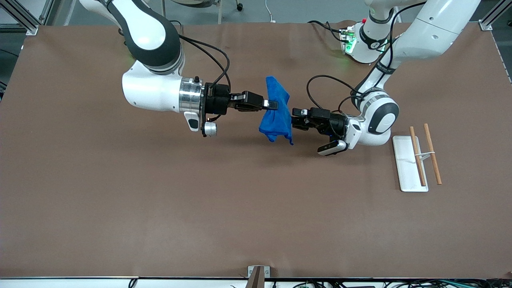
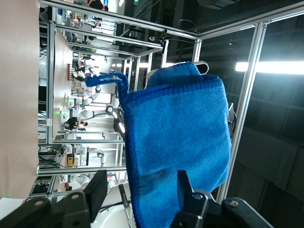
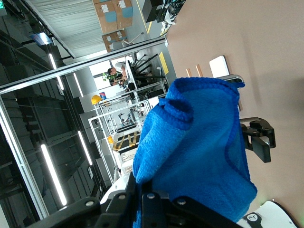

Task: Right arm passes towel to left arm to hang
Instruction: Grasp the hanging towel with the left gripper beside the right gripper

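The right gripper point(image 1: 271, 105) is clamped on the towel point(image 1: 276, 110), its fingers pinched together on the cloth's upper part. The right arm point(image 1: 160, 86) lies stretched out level above the worktop point(image 1: 160, 208), its silver wrist collar turned toward the left arm's end of the worktop. The towel hangs in the air between the two grippers, bunched and folded, its lower end drooping below the right gripper and clear of the worktop.

The left gripper point(image 1: 295, 122) sits just beside the towel's lower part, facing the right gripper. Its fingers point(image 2: 95, 190) stand spread apart on either side of the cloth's hanging edge, not pressed onto it. The left arm point(image 1: 400, 52) bends down from its base, with the forearm low and level over the worktop.

Out past the left arm's wrist, toward its end of the worktop, stands a white rack point(image 1: 409, 164) carrying two wooden rods point(image 1: 433, 158). The worktop is plain brown. The wrist views show aluminium framing point(image 2: 247, 90) and ceiling strip lights point(image 3: 54, 175) around the station.
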